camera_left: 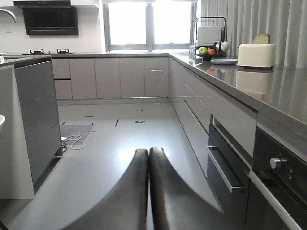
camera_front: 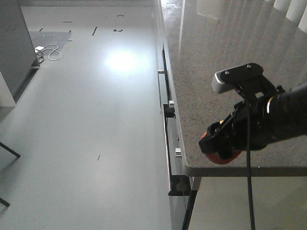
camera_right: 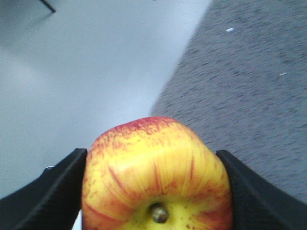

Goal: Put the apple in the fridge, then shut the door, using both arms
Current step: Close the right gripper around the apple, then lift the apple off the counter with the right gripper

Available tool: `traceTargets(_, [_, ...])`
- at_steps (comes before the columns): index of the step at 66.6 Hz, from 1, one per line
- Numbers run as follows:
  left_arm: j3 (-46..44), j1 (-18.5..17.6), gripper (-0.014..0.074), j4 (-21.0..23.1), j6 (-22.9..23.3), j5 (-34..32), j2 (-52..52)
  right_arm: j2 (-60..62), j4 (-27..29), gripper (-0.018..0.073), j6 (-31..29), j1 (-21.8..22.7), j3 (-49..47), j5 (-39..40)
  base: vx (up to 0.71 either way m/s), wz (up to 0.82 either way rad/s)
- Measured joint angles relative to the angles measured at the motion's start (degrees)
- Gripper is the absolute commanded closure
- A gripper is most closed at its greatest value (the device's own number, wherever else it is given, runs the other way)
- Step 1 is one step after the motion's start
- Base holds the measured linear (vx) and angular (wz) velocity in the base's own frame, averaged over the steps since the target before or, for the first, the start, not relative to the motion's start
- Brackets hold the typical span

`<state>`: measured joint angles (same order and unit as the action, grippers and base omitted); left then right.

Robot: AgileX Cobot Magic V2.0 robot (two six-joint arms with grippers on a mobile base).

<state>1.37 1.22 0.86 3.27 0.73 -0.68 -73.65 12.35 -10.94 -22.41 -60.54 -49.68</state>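
Finding one: your right gripper (camera_front: 221,143) is clamped on the apple (camera_right: 156,177). In the right wrist view, a black finger (camera_right: 45,194) presses the fruit at its 9 o'clock flank and the other presses at 3 o'clock. Both touch the skin. The stem end faces the camera at 6 o'clock of the frame. The skin is yellow with red streaks, and redder along the top.

Finding two: location. In the front view the gripper sits at about 4 o'clock of the frame. The apple shows red below and between the black fingers, just at the near edge of the speckled countertop (camera_front: 230,52). The wrist view agrees: countertop fills the frame from 12 to 4 o'clock behind the fruit, and pale floor (camera_right: 72,72) fills 8 to 12 o'clock. I cannot tell whether the apple touches the stone or hangs clear of it.

Finding three: your left gripper (camera_left: 147,152) is closed on nothing, its two dark fingers pressed together along their length. It points down the kitchen aisle. Oven fronts (camera_left: 278,177) are at 4 o'clock and a cream toaster (camera_left: 256,55) is at 2 o'clock on the counter. A tall dark grey panel (camera_left: 33,120) stands at 9 o'clock, but I cannot tell whether it is the fridge.
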Motion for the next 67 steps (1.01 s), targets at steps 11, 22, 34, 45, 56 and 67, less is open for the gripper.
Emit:
traceTargets(11, [0.0,0.0,0.0603,0.0,0.0,0.0,0.0,7.07,1.99,0.0395,-0.37,-5.8,7.76,1.81,0.0,0.0])
traceTargets(22, [0.0,0.0,0.0603,0.0,0.0,0.0,0.0,13.95,3.69,0.0395,-0.37,-10.91,14.21,3.37,0.0,0.0])
traceTargets(34, [0.0,0.0,0.0603,0.0,0.0,0.0,0.0,21.01,5.3,0.0395,-0.37,-14.06,19.07,3.85,0.0,0.0])
traceTargets(45, [0.0,0.0,0.0603,0.0,0.0,0.0,0.0,25.73,5.64,0.0395,-0.37,-14.13,21.59,3.16,0.0,0.0])
traceTargets(56, [0.0,0.0,0.0603,0.0,0.0,0.0,0.0,28.4,5.64,0.0395,-0.37,-14.13,21.78,2.31,0.0,0.0])
traceTargets(67, [0.0,0.0,0.0603,0.0,0.0,0.0,0.0,29.02,5.64,0.0395,-0.37,-14.13,21.78,2.2,0.0,0.0])
